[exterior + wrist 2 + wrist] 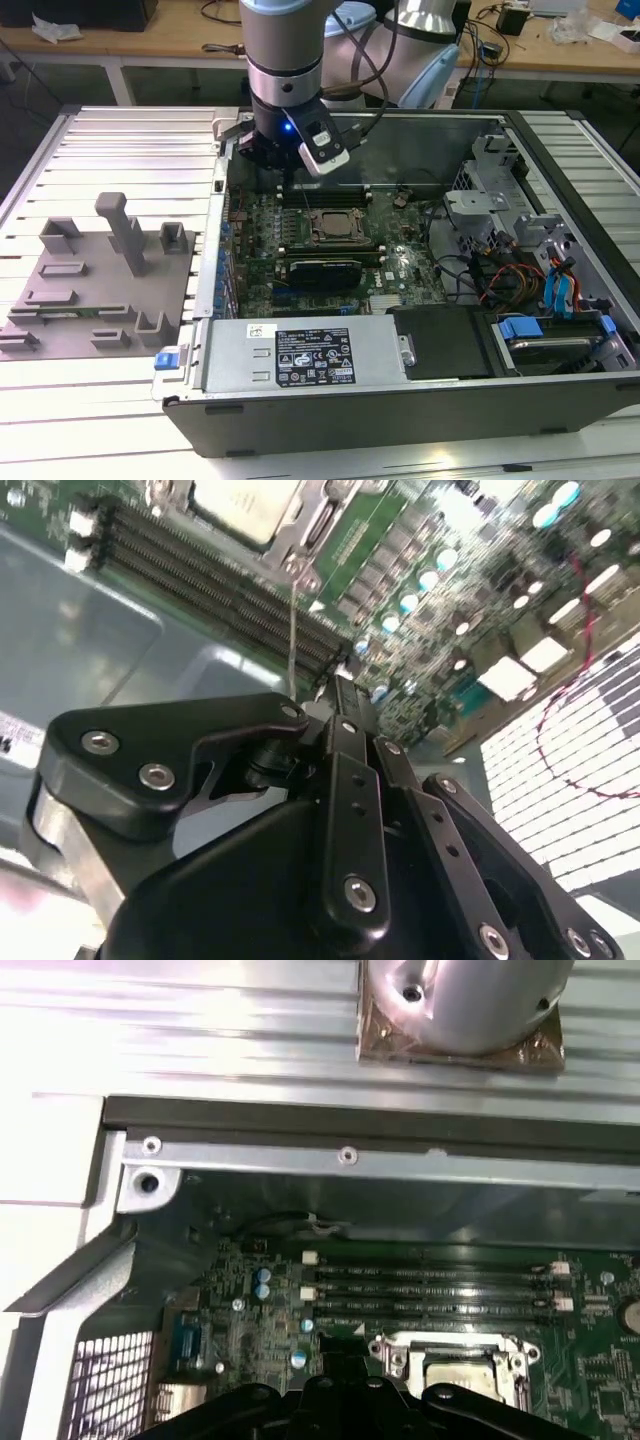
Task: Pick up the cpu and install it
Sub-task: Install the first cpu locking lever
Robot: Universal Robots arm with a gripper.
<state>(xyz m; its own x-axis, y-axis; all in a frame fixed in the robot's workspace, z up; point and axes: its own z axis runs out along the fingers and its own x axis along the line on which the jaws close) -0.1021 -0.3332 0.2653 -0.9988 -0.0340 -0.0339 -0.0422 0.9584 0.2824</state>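
Black metal links of the gripper (338,685) sit closest to us in the second wrist view, and we cannot tell how its jaws stand. We see nothing held in it.

We find the cpu (240,505), a small flat square chip with a pale silvery top, lying inside the dark square socket frame with metal edges (395,1345). Just beside the frame run the long dark memory slots (430,1290). All of this sits on the green motherboard (400,265) inside the open grey computer case (300,400). In the exterior view the gripper (283,170) hangs over the board's far edge, near the socket but apart from it. Well apart, on the exterior view's left, lies the flat grey plastic fixture plate with blocks (90,290).

We think the chip is in its place. Whether the frame is locked down, we cannot tell.
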